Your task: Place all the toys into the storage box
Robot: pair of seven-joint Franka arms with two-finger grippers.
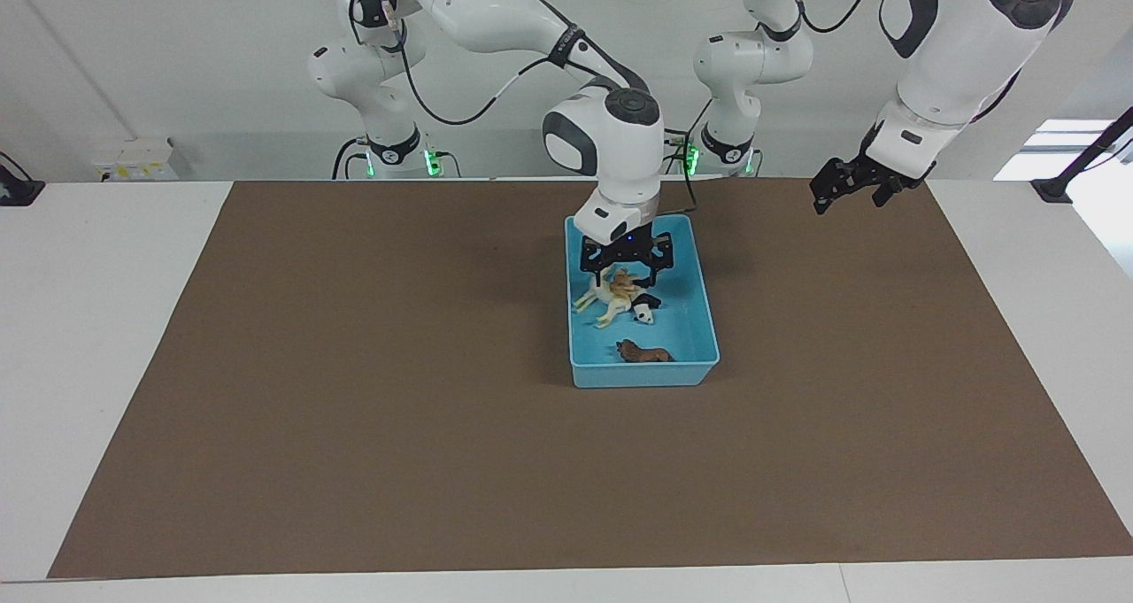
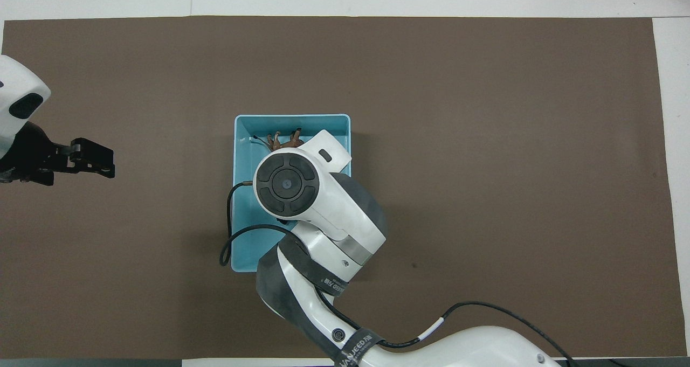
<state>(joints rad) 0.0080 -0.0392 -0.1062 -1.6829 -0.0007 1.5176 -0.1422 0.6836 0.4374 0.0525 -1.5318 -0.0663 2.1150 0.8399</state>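
Observation:
The light-blue storage box (image 1: 643,374) stands mid-table, toward the robots' end. My right gripper (image 1: 627,277) hangs above it, fingers spread, with the orange striped tiger (image 1: 624,282) below them, resting on the cream-white camel (image 1: 598,305). The black-and-white panda (image 1: 645,311) lies beside the camel. The brown lion (image 1: 643,352) lies in the box's end farthest from the robots. In the overhead view my right arm covers most of the box (image 2: 241,205); only the lion (image 2: 280,139) shows there. My left gripper (image 1: 848,192) waits open and empty in the air over the mat, also in the overhead view (image 2: 92,160).
A brown mat (image 1: 354,390) covers most of the white table. The right arm's black cable (image 2: 229,243) loops over the box's wall nearest the left arm.

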